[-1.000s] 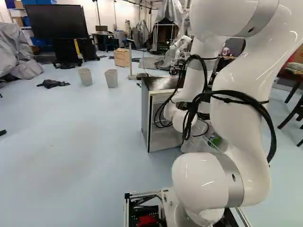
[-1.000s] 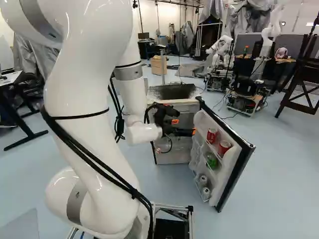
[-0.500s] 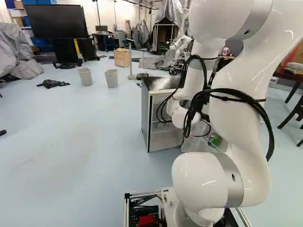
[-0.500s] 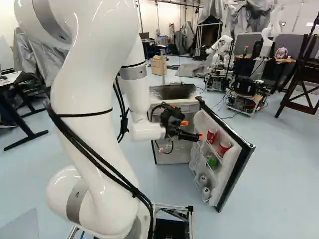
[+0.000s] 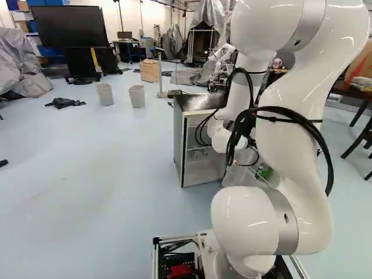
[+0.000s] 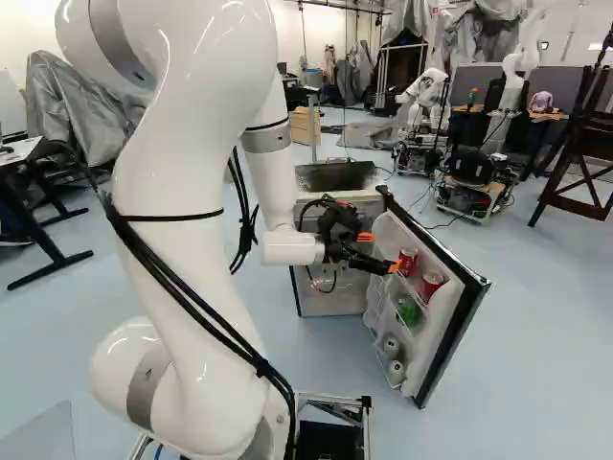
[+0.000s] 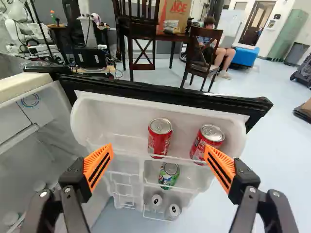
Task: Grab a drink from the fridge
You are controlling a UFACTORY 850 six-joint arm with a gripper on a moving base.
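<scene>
Since the fridge (image 5: 179, 136) stands open: you can work on the shelves of its door; you don't need to reach deep inside.
Fridge door (image 7: 112, 109): swung out wide, running across the way ahead of you, with its shelves facing your fingers.
Top door shelf (image 7: 116, 141): holds two red cans side by side.
End effector (image 7: 159, 148): fingers wide apart, holding nothing. One is on the fridge side, the other toward the door's free edge.
Red can nearer the fridge (image 7: 160, 138): looks like the best one to pick. It is straight ahead, lined up with the space between your fingers. It stands up, so its long way crosses the line from finger to finger. Go ahead to it, then squeeze its round sides.
Other red can (image 7: 206, 141): beside the first, toward the free edge. One orange pad (image 7: 221, 170) looks to be in front of it, so that finger could bump it if you go straight in.
Green can (image 7: 169, 174): one shelf below; keep your fingertips high enough to miss it.
Gap between the red cans: small, and one finger has to fit there.
</scene>
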